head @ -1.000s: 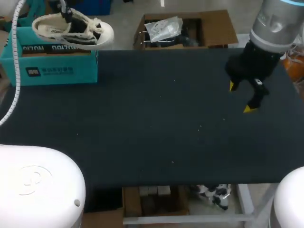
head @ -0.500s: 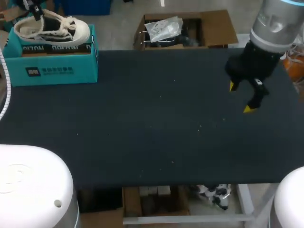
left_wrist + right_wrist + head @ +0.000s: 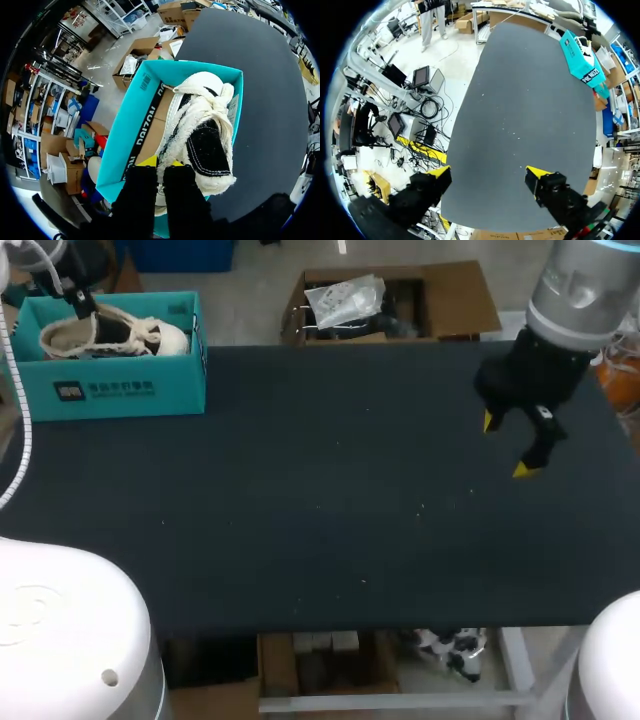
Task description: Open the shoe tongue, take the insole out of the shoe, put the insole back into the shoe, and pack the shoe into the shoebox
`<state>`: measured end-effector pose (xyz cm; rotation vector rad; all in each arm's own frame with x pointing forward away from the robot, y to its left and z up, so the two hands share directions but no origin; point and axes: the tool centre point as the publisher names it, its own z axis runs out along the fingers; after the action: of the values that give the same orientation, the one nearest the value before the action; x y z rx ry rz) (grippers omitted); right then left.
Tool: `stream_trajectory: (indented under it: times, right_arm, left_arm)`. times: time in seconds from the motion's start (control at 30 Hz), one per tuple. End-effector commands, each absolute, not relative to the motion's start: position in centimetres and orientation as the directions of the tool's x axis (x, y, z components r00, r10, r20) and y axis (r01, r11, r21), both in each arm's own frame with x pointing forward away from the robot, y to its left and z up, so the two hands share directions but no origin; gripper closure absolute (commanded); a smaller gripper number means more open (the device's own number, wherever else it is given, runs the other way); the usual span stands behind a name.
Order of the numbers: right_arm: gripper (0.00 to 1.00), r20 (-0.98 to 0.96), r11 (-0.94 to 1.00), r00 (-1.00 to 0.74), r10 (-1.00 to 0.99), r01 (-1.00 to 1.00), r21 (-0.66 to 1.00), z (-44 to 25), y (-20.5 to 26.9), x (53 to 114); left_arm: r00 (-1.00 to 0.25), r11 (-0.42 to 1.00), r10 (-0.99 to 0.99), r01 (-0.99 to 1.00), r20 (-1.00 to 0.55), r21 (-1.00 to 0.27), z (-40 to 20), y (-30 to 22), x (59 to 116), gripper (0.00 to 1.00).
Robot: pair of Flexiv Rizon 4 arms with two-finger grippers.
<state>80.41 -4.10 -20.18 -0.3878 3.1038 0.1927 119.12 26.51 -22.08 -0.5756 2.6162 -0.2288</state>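
1. The dark desk (image 3: 330,500) carries a teal shoebox (image 3: 120,390) at its far left corner. The stretch of desk nearer than the shoebox shows only a few pale specks.
2. The right pincer (image 3: 506,445) hangs above the desk well apart from the shoebox, over toward the opposite side. Its yellow-tipped fingers are spread wide with nothing between them. In the right wrist view the right pincer (image 3: 488,172) has only bare desk (image 3: 520,110) under and ahead of it, and the shoebox (image 3: 582,55) sits far off at the desk's distant corner.
3. A cream and black shoe (image 3: 115,337) lies inside the open shoebox, sole down. Its toe points toward the box end nearest the desk's middle and its heel toward the other end.
4. The left pincer (image 3: 72,302) reaches down into the shoebox at the heel end. In the left wrist view the left pincer (image 3: 161,162) is narrow, its two tips pinching the frayed side edge of the shoe's opening. The shoebox walls (image 3: 127,125) stand around the shoe, and the desk (image 3: 270,75) runs on beyond the box.
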Motion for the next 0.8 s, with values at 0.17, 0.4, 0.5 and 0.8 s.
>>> stream_trajectory:
  times: [0.17,0.4,0.5,0.8]
  right_arm:
    - [0.00,-0.021,0.962,-0.969,-0.245,-0.245,0.120,-20.1,-4.1,80.4]
    - [0.00,-0.021,0.962,-0.969,-0.245,-0.245,0.120,-20.1,-4.1,80.4]
    - [0.00,-0.021,0.962,-0.969,-0.245,-0.245,0.120,-20.1,-4.1,80.4]
    - [0.00,-0.021,0.962,-0.969,-0.245,-0.245,0.120,-20.1,-4.1,80.4]
  left_arm:
    - [-0.839,0.892,-0.446,-0.387,-0.313,-0.235,-25.3,27.2,120.7,1.00]
    - [-0.842,0.873,-0.483,-0.445,-0.240,-0.199,-28.6,28.4,121.8,1.00]
    - [-0.839,0.866,-0.497,-0.462,-0.222,-0.194,-29.2,29.1,122.3,1.00]
    - [-0.837,0.849,-0.527,-0.509,-0.146,-0.143,-31.9,29.6,124.1,1.00]
